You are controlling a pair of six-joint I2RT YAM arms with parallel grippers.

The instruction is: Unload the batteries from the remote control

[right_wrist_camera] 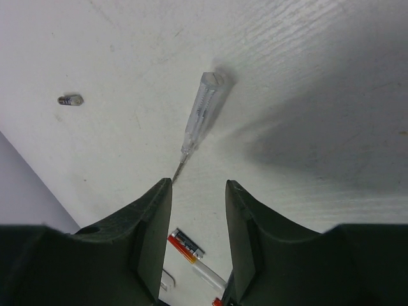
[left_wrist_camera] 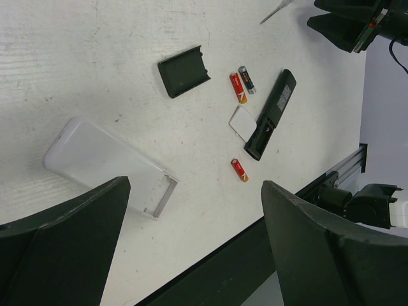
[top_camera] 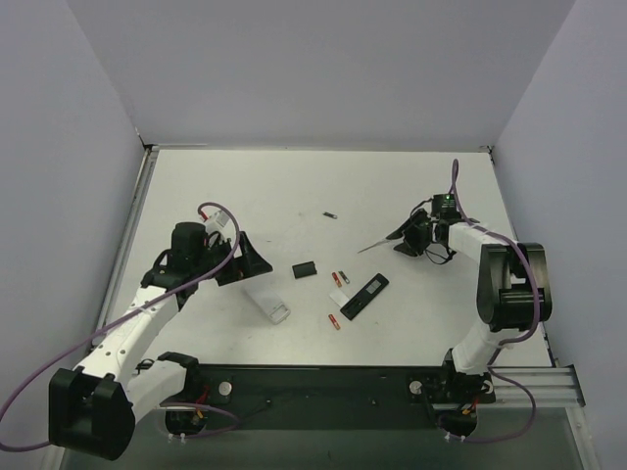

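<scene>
The slim black bar-shaped remote control [top_camera: 364,296] lies on the white worktop [top_camera: 274,186], with small red batteries [top_camera: 338,278] loose at its 9 and 7 o'clock. The right fingers [right_wrist_camera: 153,242] stand part-spread and pinch nothing. The clear-handled probe tool [right_wrist_camera: 201,115] lies just beyond them at 12 o'clock, so lift straight up to avoid dragging it. The left fingers [left_wrist_camera: 64,255] gape wide and empty.

Left hand [left_wrist_camera: 194,186]: I see it spread wide, gripping nothing.
Right hand [right_wrist_camera: 199,185]: I see a narrow gap, nothing gripped; elbow bent, wrist tipped down.

Tabletop [top_camera: 294,186]: was white;
Middle: remote control [top_camera: 365,295], batteries [top_camera: 340,278] and black cover [top_camera: 306,268] lay near together;
Left: white remote [top_camera: 266,300] lay alone;
Right: clear-handled tool [top_camera: 377,244] lay apart
</scene>
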